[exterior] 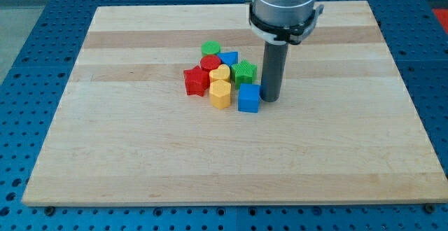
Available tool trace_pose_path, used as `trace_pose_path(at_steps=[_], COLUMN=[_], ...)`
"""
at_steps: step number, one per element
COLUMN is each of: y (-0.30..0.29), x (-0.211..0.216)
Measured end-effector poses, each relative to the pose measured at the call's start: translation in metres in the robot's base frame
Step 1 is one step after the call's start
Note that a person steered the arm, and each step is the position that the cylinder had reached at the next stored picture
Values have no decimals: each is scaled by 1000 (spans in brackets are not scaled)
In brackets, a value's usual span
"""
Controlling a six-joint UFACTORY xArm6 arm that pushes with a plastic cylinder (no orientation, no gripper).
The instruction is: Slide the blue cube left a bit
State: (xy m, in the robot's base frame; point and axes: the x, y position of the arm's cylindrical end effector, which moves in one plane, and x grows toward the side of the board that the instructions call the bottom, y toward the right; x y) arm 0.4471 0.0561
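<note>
The blue cube (248, 99) sits on the wooden board (140, 154) at the lower right of a tight cluster of blocks. My tip (270, 100) stands just to the cube's right, touching or nearly touching its right side. To the cube's left is a yellow hexagonal block (220, 94). Above the cube is a green star-shaped block (244, 71).
The cluster also holds a yellow heart block (220, 74), a red star block (196, 80), a red round block (210, 64), a green round block (210, 48) and a second blue block (229, 58). The arm's grey body (283, 3) hangs over the board's top.
</note>
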Motion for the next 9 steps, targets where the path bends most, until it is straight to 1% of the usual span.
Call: trace_pose_path(at_steps=[2, 3, 4, 5, 6, 7, 9], y=[-1, 1, 2, 15, 13, -3, -8], x=[1, 21, 21, 37, 37, 26, 20])
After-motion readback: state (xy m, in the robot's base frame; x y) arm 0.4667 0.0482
